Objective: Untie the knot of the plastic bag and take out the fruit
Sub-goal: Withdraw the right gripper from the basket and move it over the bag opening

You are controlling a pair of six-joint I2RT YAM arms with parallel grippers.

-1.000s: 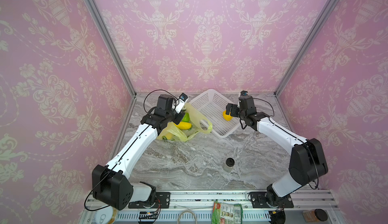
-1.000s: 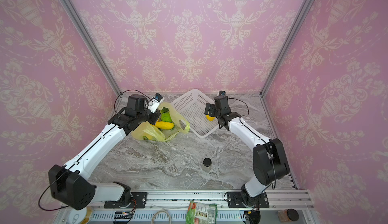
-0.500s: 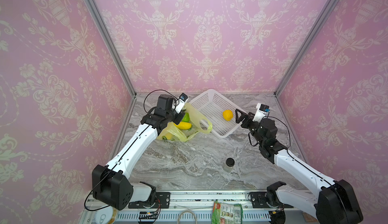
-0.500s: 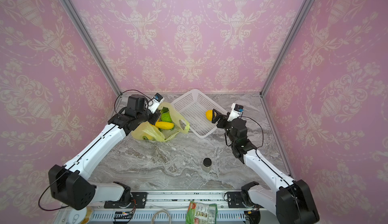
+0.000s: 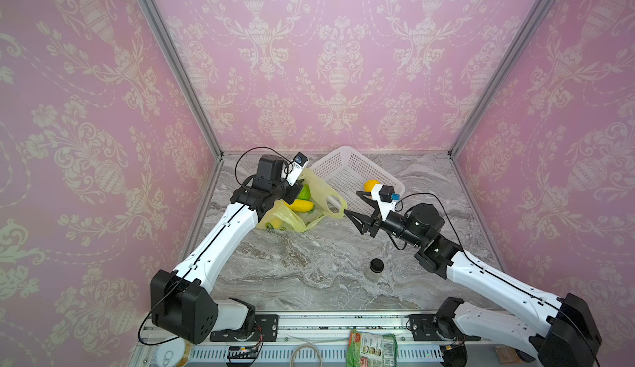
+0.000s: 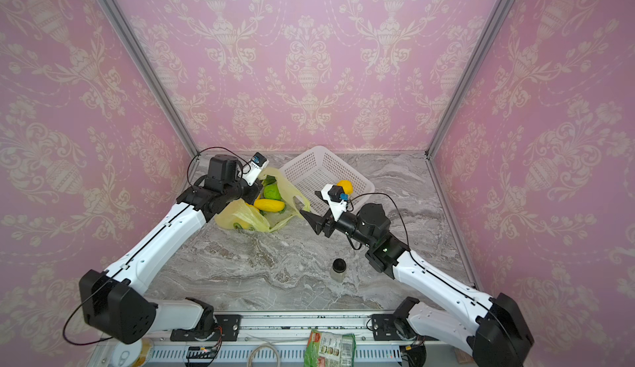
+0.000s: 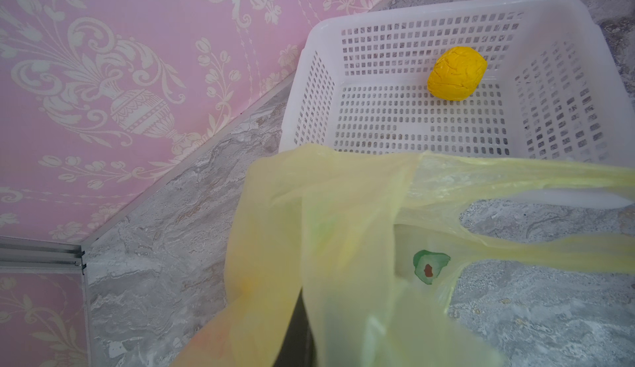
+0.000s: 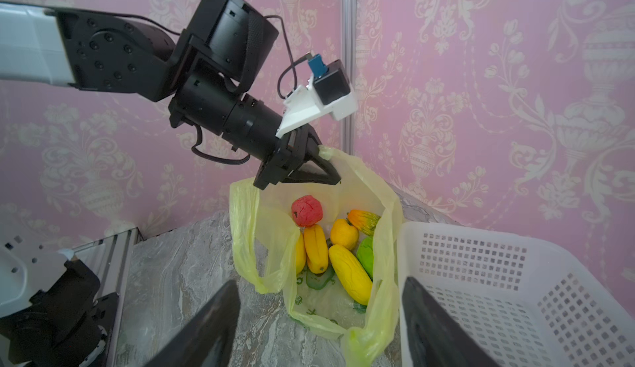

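The plastic bag lies open on the marble beside the white basket. My left gripper is shut on the bag's upper rim and holds the mouth up. The fruit inside shows in the right wrist view: a long yellow piece, a red ball, and orange and green pieces. In both top views a yellow piece and a green one show. A bumpy yellow ball lies in the basket. My right gripper is open and empty, just before the bag's handle loop. The knot is out of view.
A small jar with a black lid stands on the marble in front of the right arm. A green snack packet lies on the front rail. Pink walls close in the left, back and right sides.
My right gripper has left the basket, where the yellow ball stays, and swung round to face the bag's mouth. The left arm and the bag have not moved.
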